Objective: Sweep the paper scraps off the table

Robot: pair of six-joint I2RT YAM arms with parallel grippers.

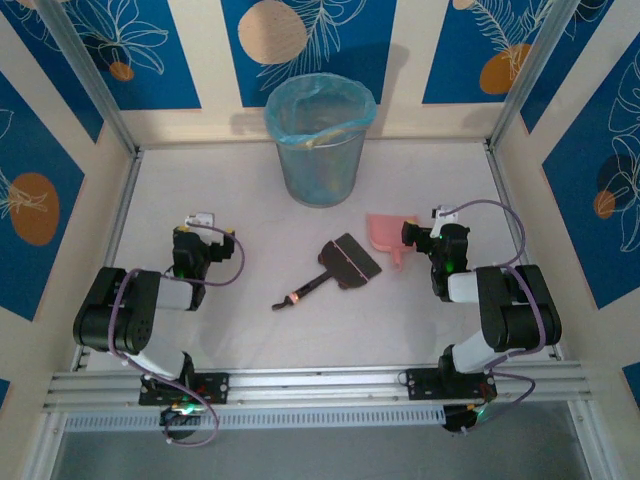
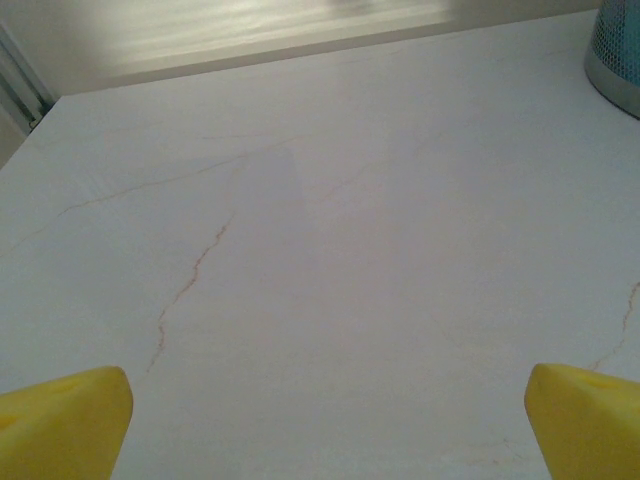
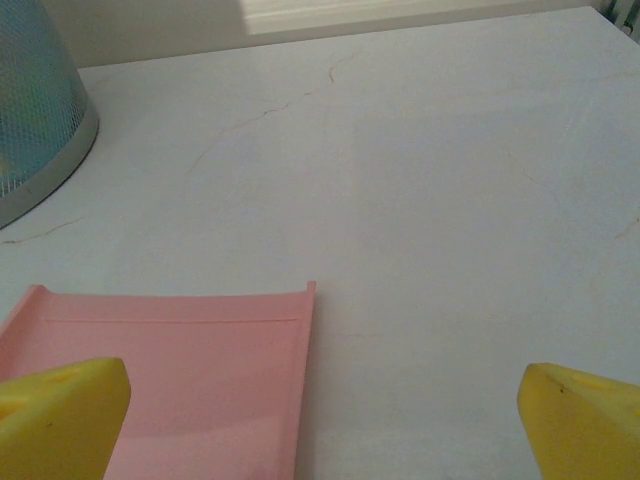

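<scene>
Two arms rest low on the table (image 1: 260, 200), both nearer you than the bin (image 1: 320, 172). The left gripper (image 2: 320, 420) and right gripper (image 3: 320, 420) are spread wide and empty. The dustpan (image 1: 385, 232) lies front-right of the bin and the brush (image 1: 345, 262) straight in front. The scraps (image 1: 333, 134) look binned already, so scan the bare surface around the bin for strays before you take up either tool.

Your top view looks steeply down on the whole tabletop (image 1: 250, 210) from high on the side opposite the bin (image 1: 318, 140). Both wrist views sit low and close over the tabletop, facing the bin. It clips your left wrist's upper-right corner and your right wrist's upper-left edge.
</scene>
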